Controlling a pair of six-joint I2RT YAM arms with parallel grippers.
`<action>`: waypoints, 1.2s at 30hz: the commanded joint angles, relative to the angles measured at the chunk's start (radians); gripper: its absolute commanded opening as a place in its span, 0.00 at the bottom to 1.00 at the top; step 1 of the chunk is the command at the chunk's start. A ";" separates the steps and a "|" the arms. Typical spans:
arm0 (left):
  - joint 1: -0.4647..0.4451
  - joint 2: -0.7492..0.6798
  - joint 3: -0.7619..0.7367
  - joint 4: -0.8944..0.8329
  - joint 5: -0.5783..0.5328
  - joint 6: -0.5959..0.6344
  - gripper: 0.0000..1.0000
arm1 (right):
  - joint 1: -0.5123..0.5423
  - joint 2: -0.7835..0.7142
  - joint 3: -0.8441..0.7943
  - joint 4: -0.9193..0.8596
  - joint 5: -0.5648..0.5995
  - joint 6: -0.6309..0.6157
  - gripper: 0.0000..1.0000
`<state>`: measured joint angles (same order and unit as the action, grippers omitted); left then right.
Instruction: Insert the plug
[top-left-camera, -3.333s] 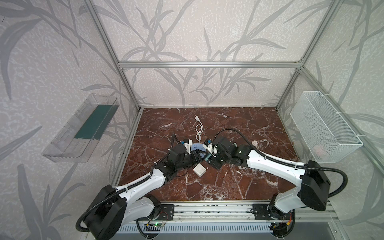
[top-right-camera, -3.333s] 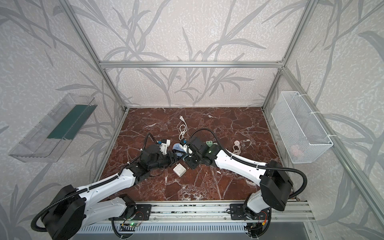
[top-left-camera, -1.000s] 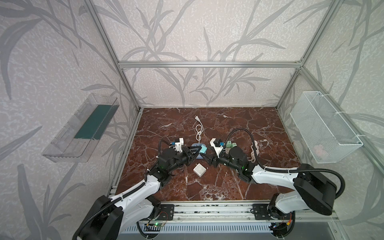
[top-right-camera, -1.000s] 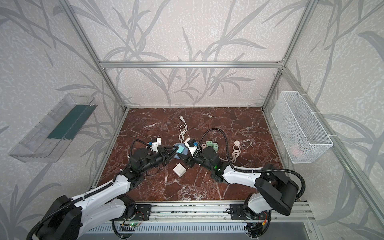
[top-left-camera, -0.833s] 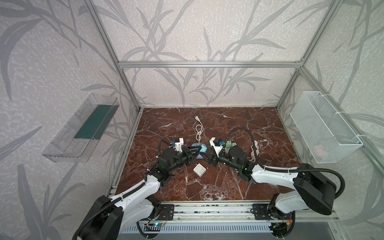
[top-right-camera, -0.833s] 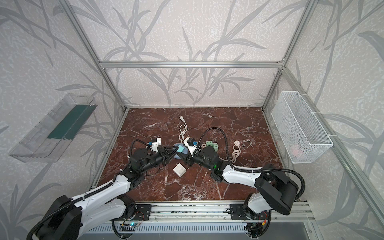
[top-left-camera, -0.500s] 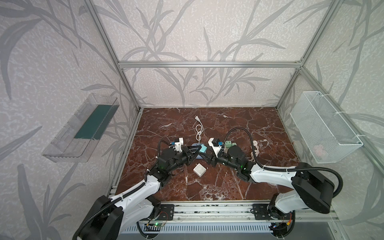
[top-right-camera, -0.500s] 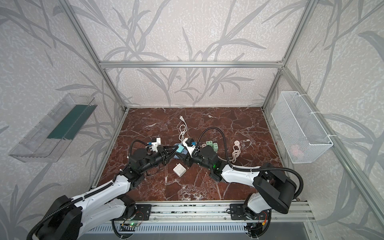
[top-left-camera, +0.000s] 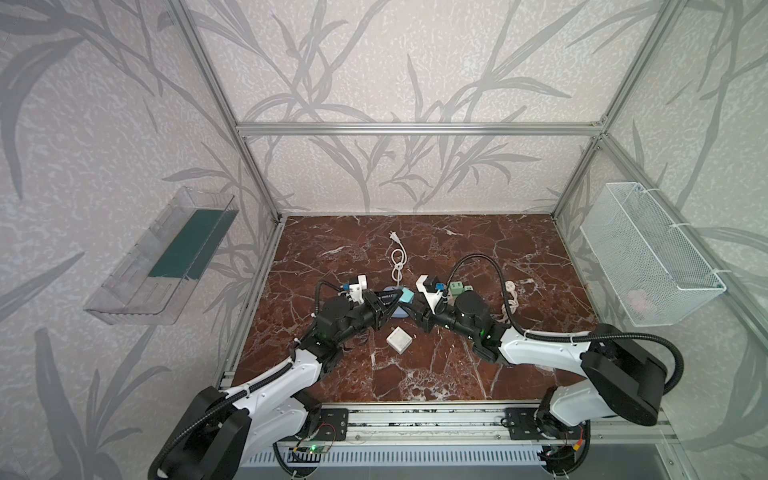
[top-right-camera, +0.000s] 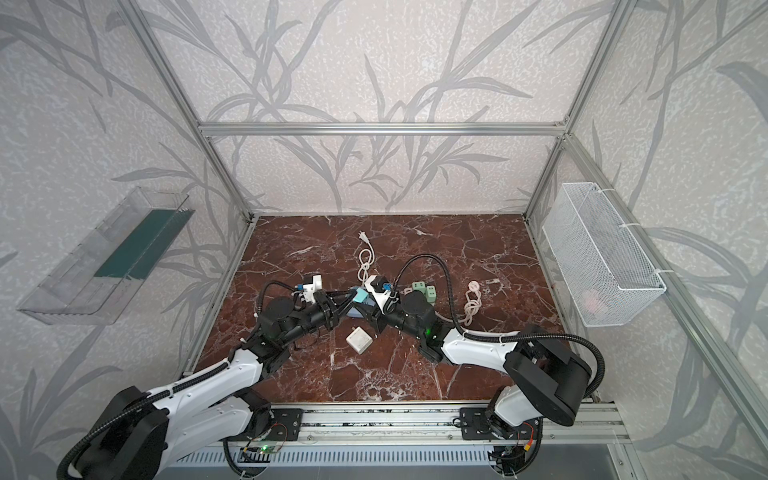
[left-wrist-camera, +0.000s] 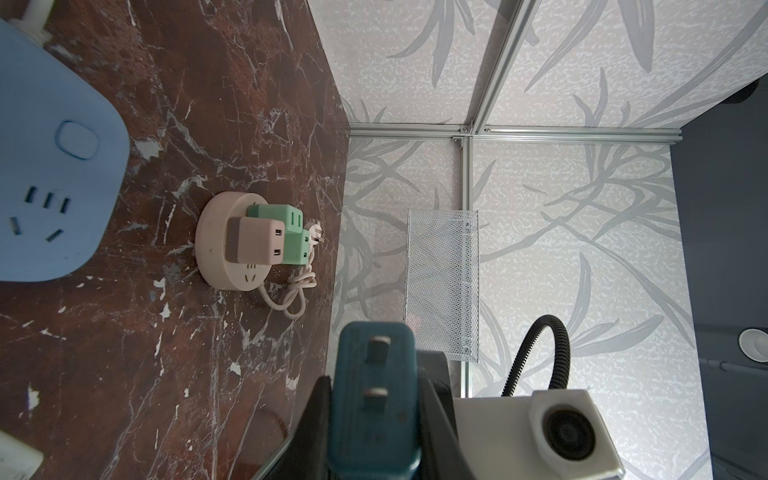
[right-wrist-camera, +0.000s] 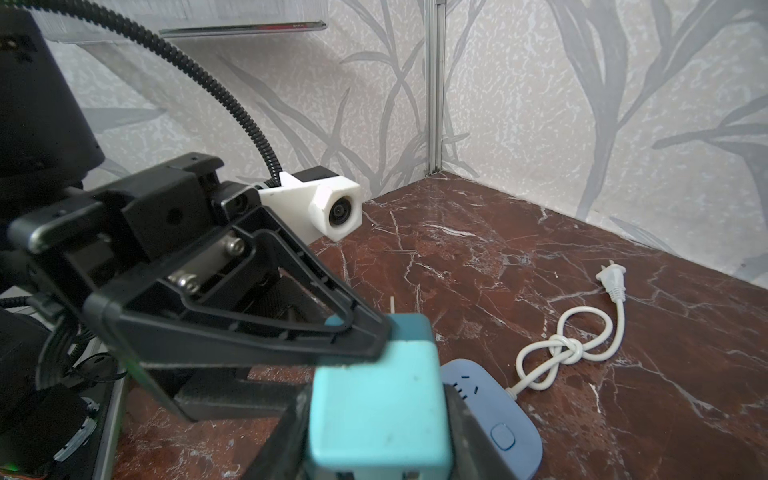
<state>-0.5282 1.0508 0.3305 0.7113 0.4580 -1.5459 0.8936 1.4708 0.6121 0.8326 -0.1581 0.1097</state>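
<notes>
A teal plug (top-left-camera: 406, 296) (top-right-camera: 360, 296) hangs in the air just above the blue power strip (top-left-camera: 400, 312) (right-wrist-camera: 503, 419). My left gripper (top-left-camera: 400, 297) (left-wrist-camera: 376, 386) is shut on it, with the two metal prongs facing the left wrist camera on the plug (left-wrist-camera: 376, 399). From the other side my right gripper (top-left-camera: 413, 302) (right-wrist-camera: 376, 419) has a finger flat against each side of the plug (right-wrist-camera: 376, 395). The left gripper's black finger (right-wrist-camera: 291, 328) clamps the plug's far end. The strip's sockets (left-wrist-camera: 39, 216) lie uncovered.
A white charger cube (top-left-camera: 399, 340) lies on the marble floor in front of the grippers. Behind the right arm, a round beige socket (left-wrist-camera: 241, 241) carries green and beige adapters. The strip's knotted white cord (right-wrist-camera: 573, 345) runs back. A wire basket (top-left-camera: 648, 257) and a clear shelf (top-left-camera: 166, 253) hang on the walls.
The right gripper has slid left up to the teal plug and narrowed its jaws around it. The left gripper has stayed still, holding the plug.
</notes>
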 joint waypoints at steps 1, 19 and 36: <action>-0.002 0.012 -0.016 0.088 0.027 -0.032 0.00 | 0.010 -0.023 0.056 0.025 -0.053 0.036 0.24; 0.280 -0.255 0.171 -0.687 0.023 0.271 0.82 | 0.009 -0.013 0.489 -0.895 -0.103 0.181 0.00; 0.312 -0.252 0.358 -1.185 -0.167 0.630 0.81 | -0.104 0.685 1.614 -1.976 -0.020 0.522 0.00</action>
<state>-0.2203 0.8185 0.6846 -0.4217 0.3115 -0.9726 0.8036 2.0789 2.0678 -0.8742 -0.1928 0.5499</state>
